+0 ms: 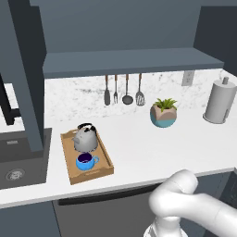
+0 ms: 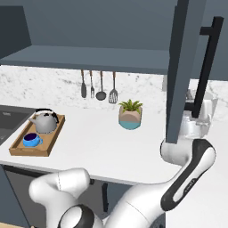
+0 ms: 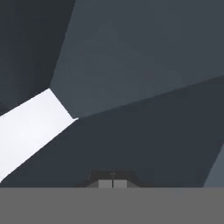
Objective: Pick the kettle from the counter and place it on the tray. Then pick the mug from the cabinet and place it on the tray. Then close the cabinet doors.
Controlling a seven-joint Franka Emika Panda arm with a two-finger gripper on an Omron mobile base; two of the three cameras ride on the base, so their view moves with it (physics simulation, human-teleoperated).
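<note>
The grey kettle (image 1: 86,137) (image 2: 45,121) and the blue mug (image 1: 85,161) (image 2: 30,140) both stand on the wooden tray (image 1: 105,159) (image 2: 52,139) at the left of the white counter (image 1: 143,148) (image 2: 102,140). Above it the cabinet (image 1: 129,62) (image 2: 89,58) is open. Its left door (image 1: 21,78) swings out at the left, and its right door (image 2: 178,75), with a black bar handle (image 2: 207,62), swings out at the right. My arm reaches up to the right door's lower edge. My gripper (image 3: 112,183) is shut and empty, close against dark door panels.
A teal-and-beige plant pot (image 1: 163,114) (image 2: 130,116) stands mid-counter. Kitchen utensils (image 1: 123,90) (image 2: 98,84) hang on the back wall. A paper towel roll (image 1: 220,102) is at the far right and a sink (image 1: 14,159) lies left of the tray.
</note>
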